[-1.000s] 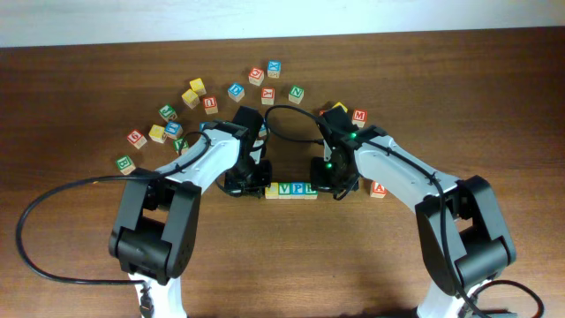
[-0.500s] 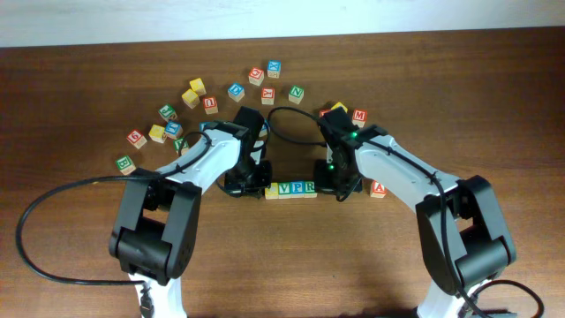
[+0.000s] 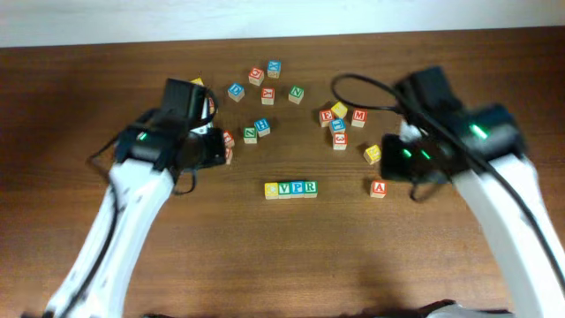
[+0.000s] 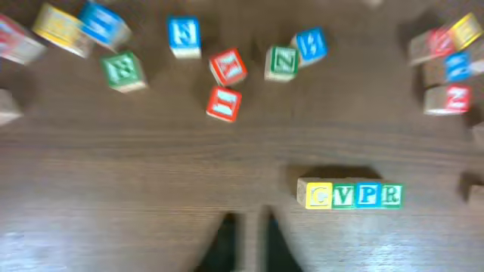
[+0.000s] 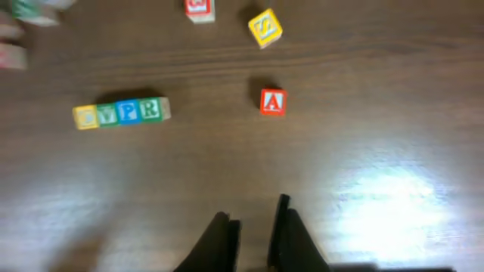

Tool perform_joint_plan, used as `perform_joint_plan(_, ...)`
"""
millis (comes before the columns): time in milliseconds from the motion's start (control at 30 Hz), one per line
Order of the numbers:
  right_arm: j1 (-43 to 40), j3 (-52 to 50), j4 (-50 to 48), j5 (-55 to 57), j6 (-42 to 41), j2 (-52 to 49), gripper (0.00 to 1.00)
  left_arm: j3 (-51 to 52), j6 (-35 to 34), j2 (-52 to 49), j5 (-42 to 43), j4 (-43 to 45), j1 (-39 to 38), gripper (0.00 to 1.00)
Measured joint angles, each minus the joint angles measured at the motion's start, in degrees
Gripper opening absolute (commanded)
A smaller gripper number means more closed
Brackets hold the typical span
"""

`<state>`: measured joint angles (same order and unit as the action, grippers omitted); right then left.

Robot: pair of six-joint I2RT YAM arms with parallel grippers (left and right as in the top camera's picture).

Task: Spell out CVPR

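Pulled back from the CVPR row [image 3: 290, 189] they flanked a second ago, the left gripper [image 4: 248, 242] now hangs above the desk [image 3: 291, 256] to the row's left and the right gripper [image 5: 253, 242] to its right, each with jaws a narrow crack apart, holding nothing. That row stands alone on the desk: yellow C [image 3: 271, 190], green V [image 3: 284, 189], blue P [image 3: 297, 188] and green R [image 3: 310, 188], touching in a straight line. Loose cubes [image 3: 297, 93] lie scattered beyond the row, and a red A cube [image 3: 378, 188] sits apart to its right.
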<state>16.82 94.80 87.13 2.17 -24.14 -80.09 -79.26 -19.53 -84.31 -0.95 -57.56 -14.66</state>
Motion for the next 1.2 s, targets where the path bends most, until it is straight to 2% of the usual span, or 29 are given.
perform_joint_plan(133,0.15,0.09,6.62,0.98,0.26,11.72,0.41,-0.04,-0.13,7.06,-2.38,-0.07,0.0,1.0)
perform_joint_plan(167,0.15,0.07,7.91,1.27,0.15,13.86,0.52,-0.04,-0.2,7.15,-2.54,-0.09,0.0,1.0)
perform_joint_plan(200,0.15,-0.02,8.66,1.51,0.09,15.13,1.0,-0.04,-0.17,6.99,-2.56,-0.09,0.0,0.99)
perform_joint_plan(433,0.15,-1.01,9.84,1.92,0.11,25.42,0.98,-0.04,-0.2,6.91,-2.56,-0.13,0.0,0.99)
perform_joint_plan(933,0.15,-1.07,9.77,1.92,0.46,25.03,0.98,-0.04,-0.2,6.91,-2.56,-0.13,0.0,0.99)
perform_joint_plan(1000,-0.39,-1.51,7.41,3.08,0.7,25.42,0.98,-0.04,-0.2,6.91,-2.56,-0.11,0.0,1.0)
perform_joint_plan(1067,-3.5,-4.61,0.61,4.26,2.12,28.09,0.98,-0.04,-0.2,6.91,-2.56,-0.07,0.02,0.99)
perform_joint_plan(1200,-9.16,-20.22,-14.51,4.22,7.76,40.17,0.98,-0.04,-0.17,6.91,-2.56,-0.28,0.0,0.99)
